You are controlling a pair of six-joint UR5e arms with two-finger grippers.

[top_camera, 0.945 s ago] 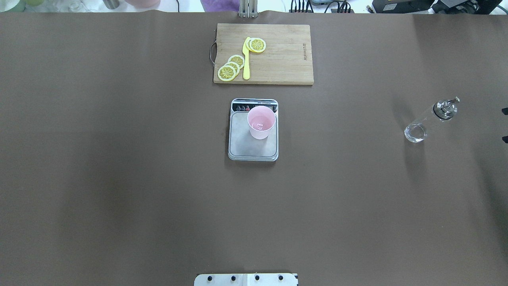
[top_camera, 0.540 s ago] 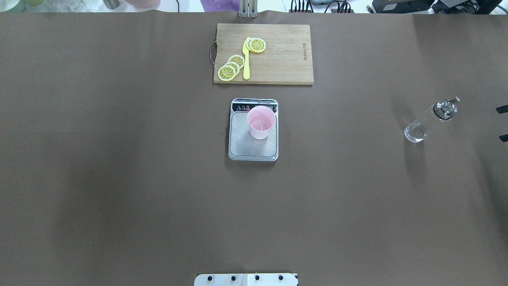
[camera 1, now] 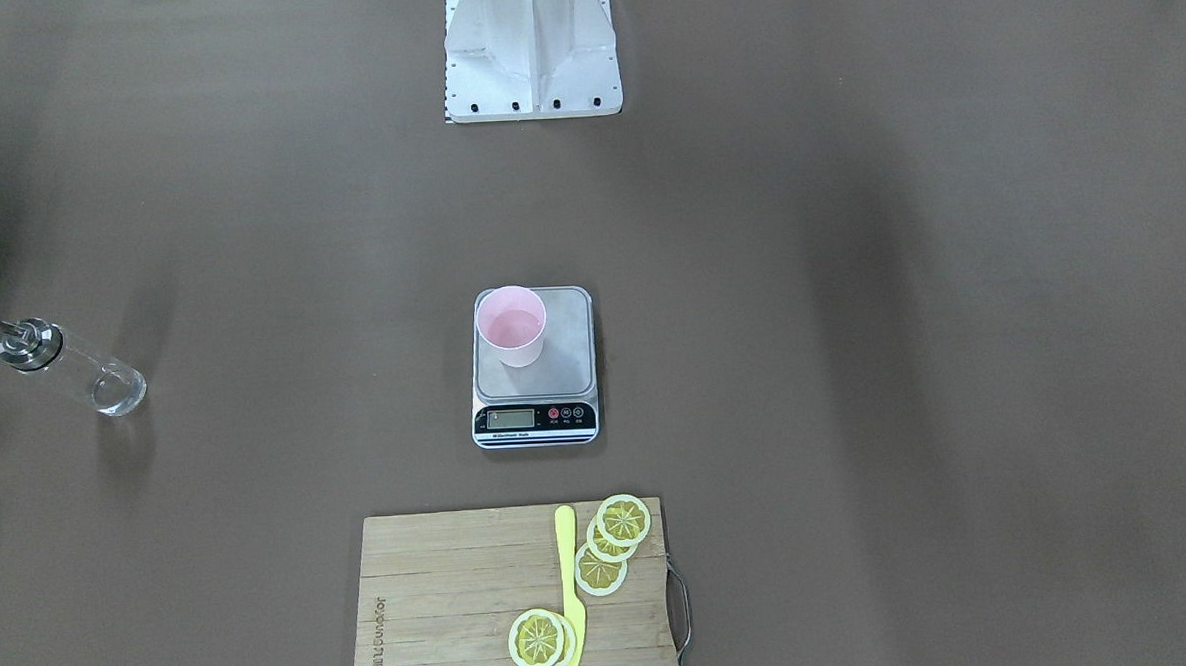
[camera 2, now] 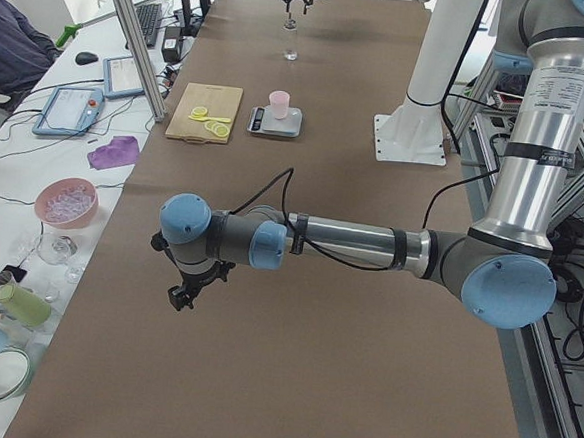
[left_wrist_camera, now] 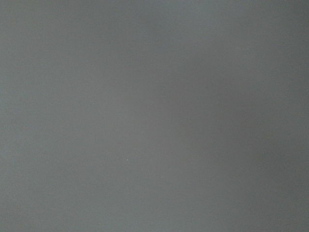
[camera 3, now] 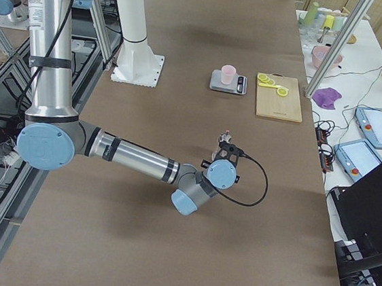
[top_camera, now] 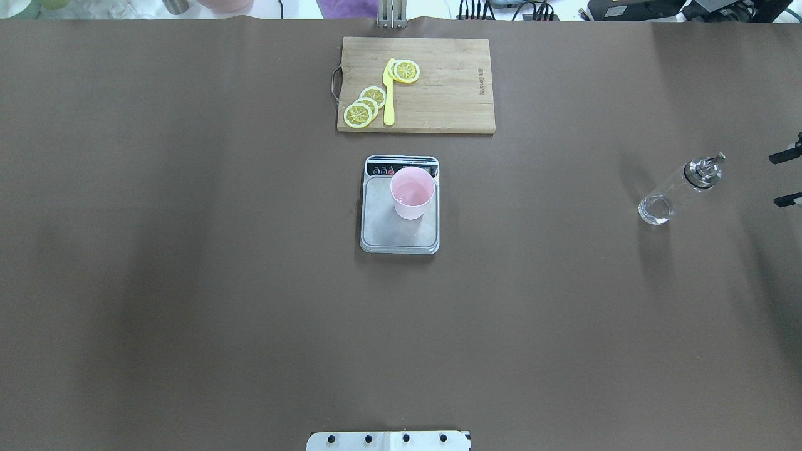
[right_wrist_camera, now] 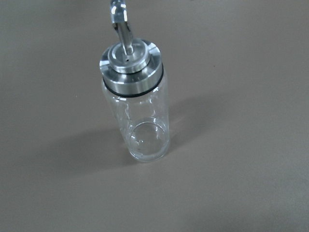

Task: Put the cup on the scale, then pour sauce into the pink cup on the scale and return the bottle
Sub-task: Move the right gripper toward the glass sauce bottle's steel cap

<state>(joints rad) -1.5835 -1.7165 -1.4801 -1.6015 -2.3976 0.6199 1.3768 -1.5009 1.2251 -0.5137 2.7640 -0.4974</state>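
The pink cup [top_camera: 412, 193] stands upright on the far right part of the scale's steel plate [top_camera: 388, 228]; both also show in the front view, cup [camera 1: 513, 326] on scale [camera 1: 566, 359]. The clear glass bottle [top_camera: 680, 188] with its metal spout cap stands upright on the table at my right, and fills the right wrist view [right_wrist_camera: 137, 116]. My right gripper [top_camera: 787, 179] is open and empty, just right of the bottle and apart from it; only its fingertips show. My left gripper [camera 2: 189, 290] hangs over bare table far to the left; I cannot tell whether it is open.
A bamboo cutting board [top_camera: 438, 88] with lemon slices [top_camera: 363, 106] and a yellow knife [top_camera: 389, 94] lies beyond the scale. The robot's white base [camera 1: 530, 45] is at the near edge. Bowls and cups stand on a side table [camera 2: 63, 203].
The right gripper's fingertips have come further into the overhead view from the right edge and shifted toward the far side. A ripple inside the cup has settled. Bottle, cup and scale have not moved.
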